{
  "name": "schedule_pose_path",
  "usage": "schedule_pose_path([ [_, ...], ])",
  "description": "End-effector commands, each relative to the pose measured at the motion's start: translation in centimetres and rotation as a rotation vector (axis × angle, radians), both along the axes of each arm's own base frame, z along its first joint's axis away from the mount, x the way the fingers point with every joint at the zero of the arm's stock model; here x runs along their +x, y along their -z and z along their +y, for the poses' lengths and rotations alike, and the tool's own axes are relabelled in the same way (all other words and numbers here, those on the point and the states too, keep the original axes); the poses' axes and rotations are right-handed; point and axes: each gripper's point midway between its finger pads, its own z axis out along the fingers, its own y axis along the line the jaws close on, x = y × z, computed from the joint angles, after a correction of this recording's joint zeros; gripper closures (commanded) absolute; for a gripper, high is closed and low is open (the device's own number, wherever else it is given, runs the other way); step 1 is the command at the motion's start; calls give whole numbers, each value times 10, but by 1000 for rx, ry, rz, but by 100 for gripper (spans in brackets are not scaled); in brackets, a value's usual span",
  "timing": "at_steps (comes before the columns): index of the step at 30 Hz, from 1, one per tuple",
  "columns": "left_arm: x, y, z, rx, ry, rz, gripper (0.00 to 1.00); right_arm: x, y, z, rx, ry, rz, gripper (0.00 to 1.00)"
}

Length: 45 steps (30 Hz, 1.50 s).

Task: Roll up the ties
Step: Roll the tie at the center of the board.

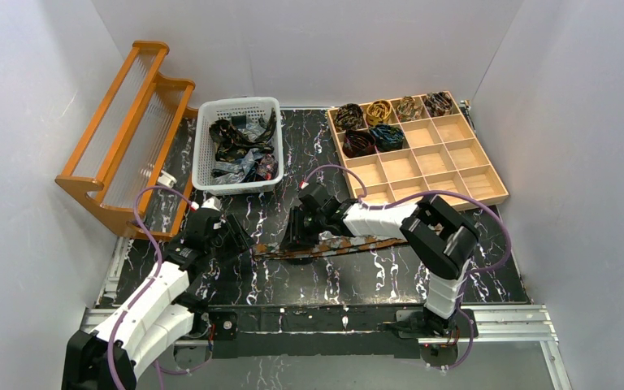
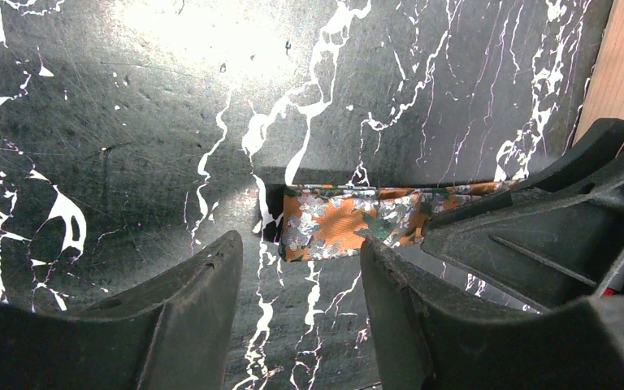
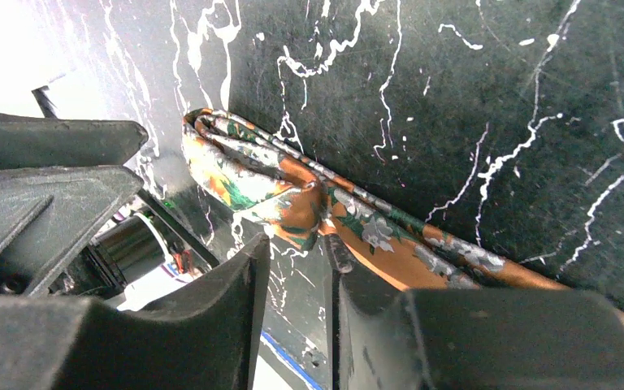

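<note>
Robot lab, white enclosure walls (image 1: 309, 41), aluminium rail (image 1: 333, 313)

Wooden rack (image 1: 123, 140), white basket (image 1: 204, 153), compartment tray (image 1: 456, 155) on marbled table (image 1: 374, 278).

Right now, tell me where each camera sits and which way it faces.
Top: high behind the robot, looking down on the table; left arm, right arm show.
Left wrist: on its arm, facing down at the tie end; left pincer shows.
Right wrist: likewise, facing the tie's fold; right pincer shows.
Shared: all three see the tie.
</note>
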Motion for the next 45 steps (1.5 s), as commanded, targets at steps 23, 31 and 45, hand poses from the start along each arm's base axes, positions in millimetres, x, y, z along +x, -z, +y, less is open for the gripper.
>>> schedule_pose_path([
  [23, 1, -5, -1, -7, 3, -12, 47, -2, -6, 17, 48, -17, 61, 78],
  [31, 0, -5, -2, -17, 1, -12, 47, -5, -5, 10, 39, -2, 65, 79],
  [45, 0, -5, -1, -23, -11, -20, 47, 23, -56, -11, 23, -72, -310, 32],
])
